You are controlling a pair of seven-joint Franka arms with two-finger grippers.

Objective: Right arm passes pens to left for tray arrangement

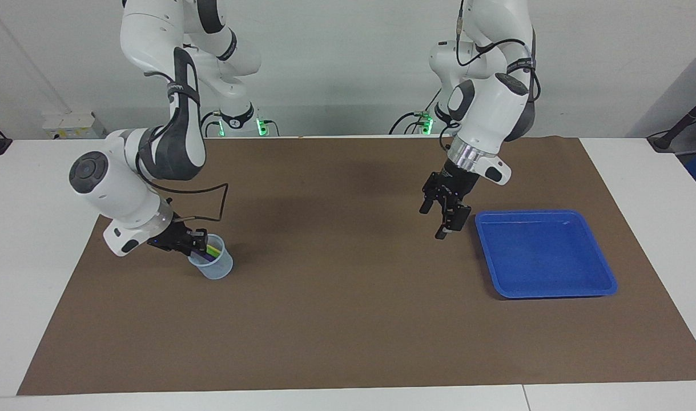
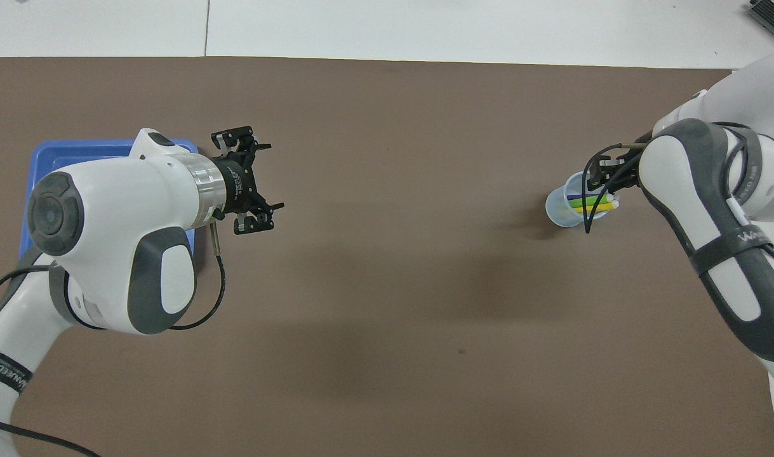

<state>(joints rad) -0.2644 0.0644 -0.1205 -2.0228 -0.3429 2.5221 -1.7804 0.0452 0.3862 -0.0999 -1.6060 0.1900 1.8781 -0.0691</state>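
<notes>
Pens: three, yellow, green and purple, leaning in the cup, pale ends up at the rim, right under the right tool.
Cup: small, clear, upright on the brown mat, at the right arm's end of the table; touched by the right tool at the rim or just inside, cannot tell which.
Right tool: down at the cup mouth, tips among the pen ends; cannot tell whether a pen is pinched yet, nor how wide the tips stand.
Step in hand: judged to be picking one pen out of the cup.
Doing it well: close on a single pen only, near its upper end; lift along the pen's lean, so the cup neither tips nor drags; keep the other two free of the tips; hold high enough to leave shaft for the handover.
Risk: light cup, likely to topple if pushed sideways.
Left tool: wide open, nothing in it, hanging over the mat just beside the tray, waiting.
Tray: blue, no pens in it, well apart from the right tool, at the left arm's end.
</notes>
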